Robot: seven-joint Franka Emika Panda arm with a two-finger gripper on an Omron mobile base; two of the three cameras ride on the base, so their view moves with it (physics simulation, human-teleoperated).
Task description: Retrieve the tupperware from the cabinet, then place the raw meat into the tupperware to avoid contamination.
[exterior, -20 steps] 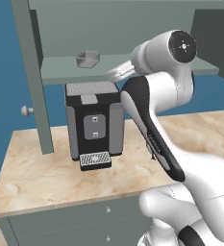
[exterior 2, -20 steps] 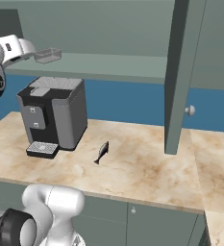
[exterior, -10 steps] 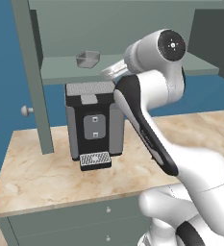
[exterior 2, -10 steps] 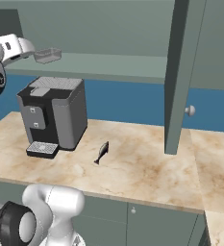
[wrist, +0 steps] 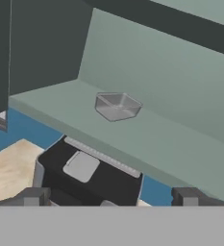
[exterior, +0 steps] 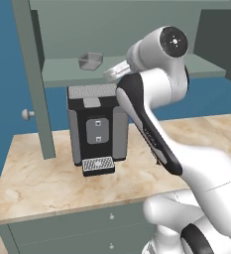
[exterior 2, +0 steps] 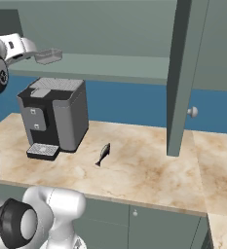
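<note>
fingers: wide open, hold nothing, tips cut off low | tupperware: on cabinet shelf, apart | raw meat: on tabletop

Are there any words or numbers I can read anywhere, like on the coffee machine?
None: no readable words or numbers anywhere.
The coffee machine has a plain grey front panel with two tiny dark marks, too small to read.
The tupperware and cabinet are blank.
</note>
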